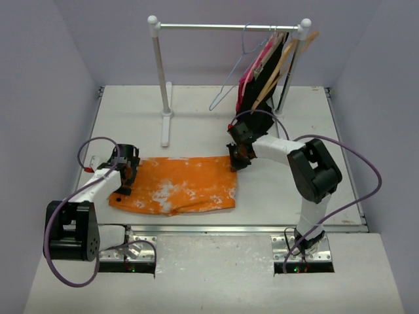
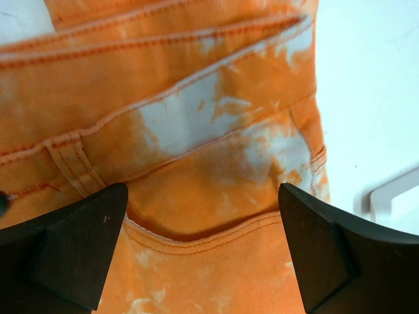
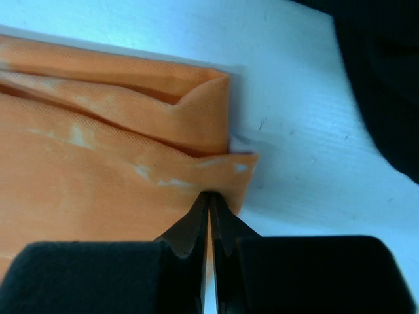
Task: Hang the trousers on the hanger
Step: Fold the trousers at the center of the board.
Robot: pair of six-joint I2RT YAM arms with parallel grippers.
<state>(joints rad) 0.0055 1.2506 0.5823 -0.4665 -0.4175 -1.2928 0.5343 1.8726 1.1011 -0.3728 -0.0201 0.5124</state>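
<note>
The trousers [image 1: 180,186], bright orange with white blotches, lie folded in a flat band on the tabletop [image 1: 294,131], left of centre. The right tool [image 1: 239,161] is pinched closed on their far right corner, at the hem. The left tool [image 1: 124,171] stands wide open over the waistband end, its fingers either side of a pocket seam. Bare tabletop lies behind and right of the cloth. The hanger [image 1: 230,81] hangs on the rail [image 1: 209,27], beside a black garment [image 1: 252,91].
</note>
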